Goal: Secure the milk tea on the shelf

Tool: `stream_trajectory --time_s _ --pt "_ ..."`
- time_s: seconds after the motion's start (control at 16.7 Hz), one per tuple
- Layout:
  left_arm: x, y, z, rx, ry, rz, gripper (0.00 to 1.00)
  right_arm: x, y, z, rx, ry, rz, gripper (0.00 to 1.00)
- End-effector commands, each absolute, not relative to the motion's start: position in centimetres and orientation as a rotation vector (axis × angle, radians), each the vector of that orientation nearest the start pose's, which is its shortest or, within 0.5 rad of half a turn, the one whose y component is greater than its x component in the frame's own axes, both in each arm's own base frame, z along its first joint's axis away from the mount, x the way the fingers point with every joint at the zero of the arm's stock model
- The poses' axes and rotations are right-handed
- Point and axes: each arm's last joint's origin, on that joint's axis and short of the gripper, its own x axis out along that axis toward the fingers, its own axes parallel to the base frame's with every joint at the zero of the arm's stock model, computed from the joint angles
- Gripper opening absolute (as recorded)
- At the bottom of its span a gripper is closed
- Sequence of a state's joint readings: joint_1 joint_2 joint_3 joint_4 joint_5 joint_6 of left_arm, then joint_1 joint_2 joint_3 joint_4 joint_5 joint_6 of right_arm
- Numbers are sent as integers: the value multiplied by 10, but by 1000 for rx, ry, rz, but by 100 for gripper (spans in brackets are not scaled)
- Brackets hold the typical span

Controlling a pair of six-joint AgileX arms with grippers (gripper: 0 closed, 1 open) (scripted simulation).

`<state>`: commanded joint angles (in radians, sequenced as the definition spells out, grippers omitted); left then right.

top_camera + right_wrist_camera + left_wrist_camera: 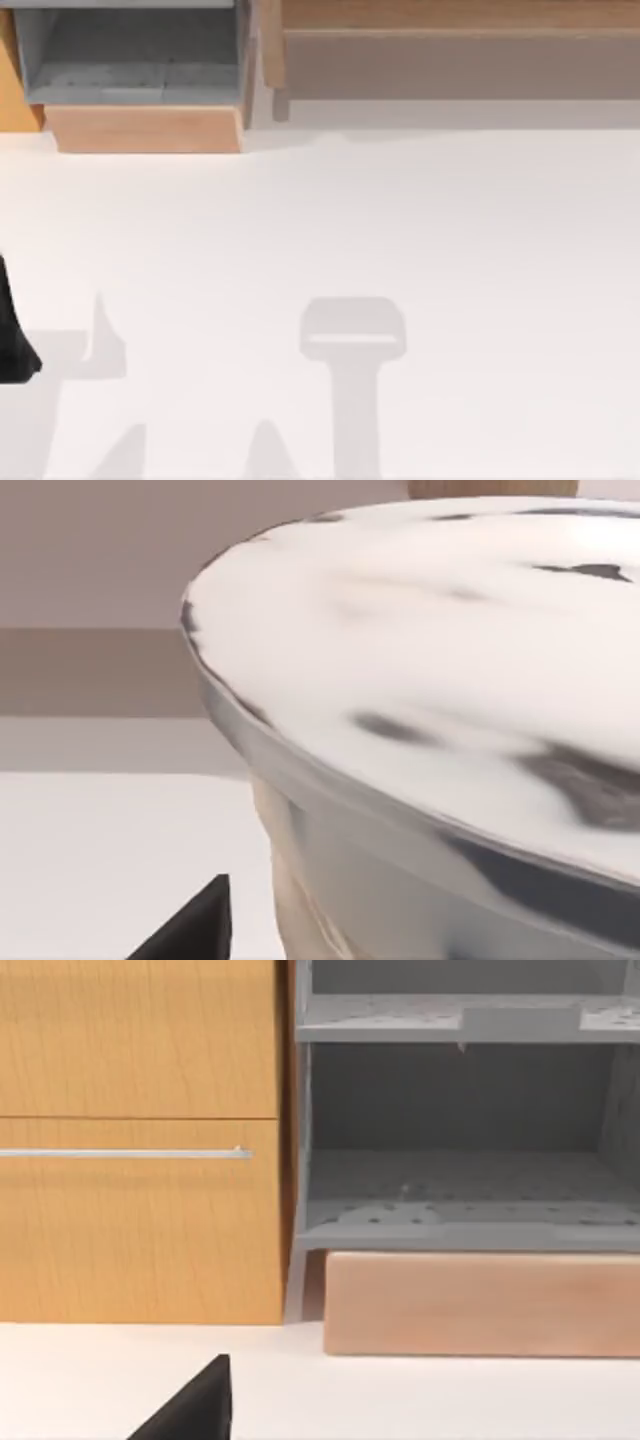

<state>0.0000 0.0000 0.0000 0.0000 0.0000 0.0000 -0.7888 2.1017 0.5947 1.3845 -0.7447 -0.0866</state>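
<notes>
The milk tea, a clear cup of beige drink under a white lid, sits right up against the right wrist camera and above the white table. My right gripper is shut on it, and one dark fingertip shows beside the cup. In the top view the shelf runs along the back right as a light-brown board with a grey-brown face and a wooden upright. Behind the cup the shelf's grey-brown face appears again. My own shadow lies on the table. My left arm is parked at the left edge.
At the back left stands a grey-lined box with a pale wood front, seen head-on from the left wrist. An orange-wood cabinet with a silver handle stands beside it. The white table spreads out in front of the shelf.
</notes>
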Motion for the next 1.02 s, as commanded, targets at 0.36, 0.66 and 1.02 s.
stream_trajectory --time_s 0.36,0.66,1.02 --pt "106 -1 160 0 0 0 100 244 -213 75 -11 98 -17 70" --pt "106 -1 160 0 0 0 100 244 -213 75 -11 98 -17 32" --pt "106 -1 160 0 0 0 100 244 -213 75 -11 98 -17 0"
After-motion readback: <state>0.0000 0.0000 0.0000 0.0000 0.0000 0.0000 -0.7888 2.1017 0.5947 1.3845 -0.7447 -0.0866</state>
